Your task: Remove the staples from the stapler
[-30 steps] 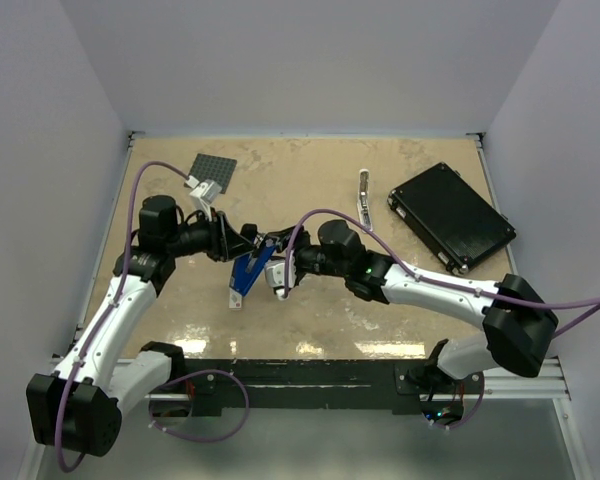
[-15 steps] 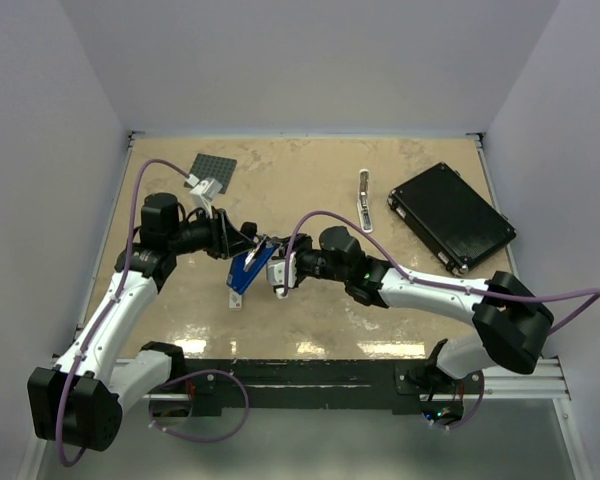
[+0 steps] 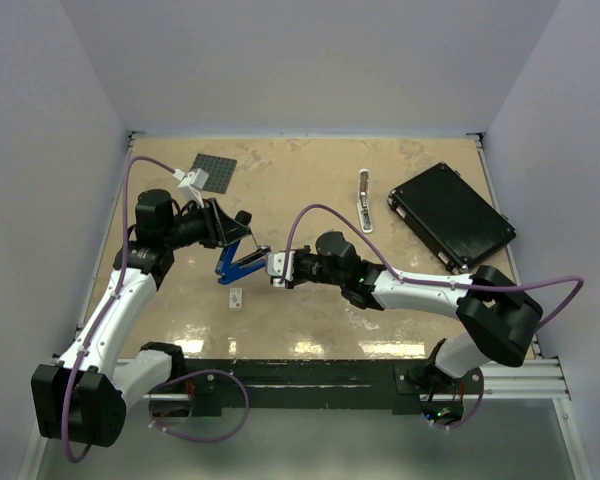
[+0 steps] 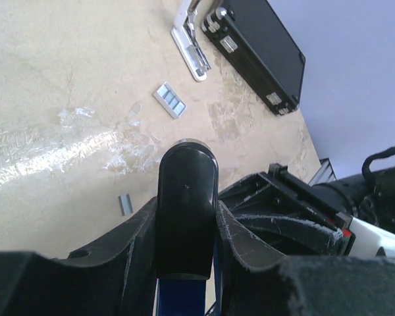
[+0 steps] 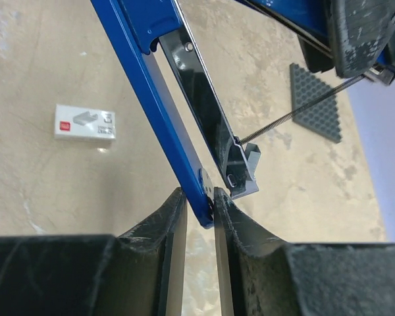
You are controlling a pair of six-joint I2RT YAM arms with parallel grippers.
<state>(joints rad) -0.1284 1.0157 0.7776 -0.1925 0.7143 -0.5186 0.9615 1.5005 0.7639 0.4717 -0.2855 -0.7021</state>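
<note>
Right wrist: rough fingers [image 5: 145, 257] pinch the slim blue stapler [image 5: 148, 99]; left fingers [image 4: 250, 237] clamp its rounded end.

Glossy blue stapler [image 5: 155, 85], shiny metal channel [image 5: 207, 112]

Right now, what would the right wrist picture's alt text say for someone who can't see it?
The right gripper pinches the blue stapler by the tip of one arm. Beside that arm the silver channel stands open, a thin spring stretching from its end. A small white box lies on the beige table.
</note>
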